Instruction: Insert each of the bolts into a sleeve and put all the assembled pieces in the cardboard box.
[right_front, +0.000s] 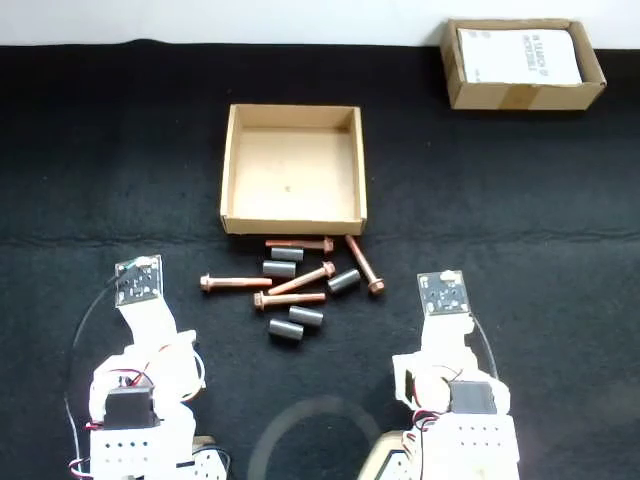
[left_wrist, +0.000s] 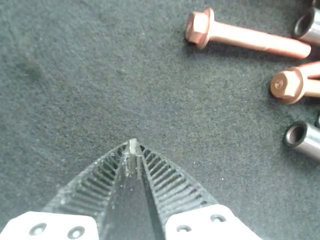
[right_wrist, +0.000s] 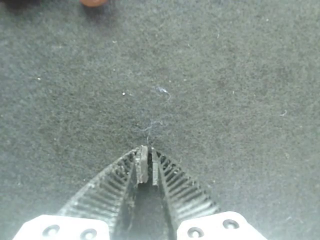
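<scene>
The open box (right_front: 228, 170) sits at the middle of the black surface (right_front: 520, 200). Just in front of its near wall, five copper bolts (right_front: 235, 283) and five dark sleeves (right_front: 306, 317) lie loose in one mixed cluster, every bolt outside the sleeves. One bolt (right_front: 299, 243) runs along the box's near wall, with a sleeve (right_front: 287, 254) just beside it. Another bolt (right_front: 364, 263) lies slanted at the cluster's right edge, its head toward the right arm. Two sleeves lie close together at the edge of the cluster nearest the arms.

The left gripper (left_wrist: 132, 148) is clenched on nothing, its tips pressed together over bare surface to the left of the cluster. The leftmost bolt lies near it, hex head toward the left arm, and a sleeve's open end (left_wrist: 299, 135) lies farther off. The right gripper (right_wrist: 146, 162) is also clenched and holds nothing, over bare surface to the right of the cluster.

A second box (right_front: 500, 97) holding a white booklet (right_front: 520, 55) stands at the far right, well apart from the rest.
</scene>
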